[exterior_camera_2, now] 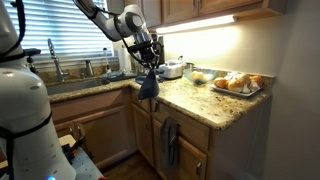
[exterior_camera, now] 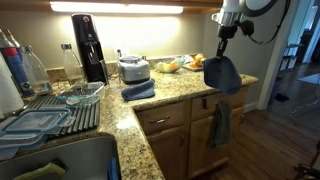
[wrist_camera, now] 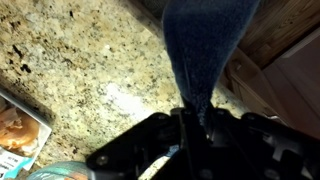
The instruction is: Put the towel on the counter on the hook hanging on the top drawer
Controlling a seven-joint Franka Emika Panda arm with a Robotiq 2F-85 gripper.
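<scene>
Wrist view: towel (wrist_camera: pixel 205 40) gripped at one bunched end by the clenched gripper (wrist_camera: pixel 195 122). In both exterior views it hangs straight down at the counter's (exterior_camera: pixel 170 92) front edge. Grey-green towel (exterior_camera: pixel 219 122) hangs on the cabinet front below.

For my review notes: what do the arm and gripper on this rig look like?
The arm is white, built of rounded segments with darker joints. A black cable loops beside its wrist. The gripper is black and blocky, and shows only as a dark shape in the wrist view.
</scene>
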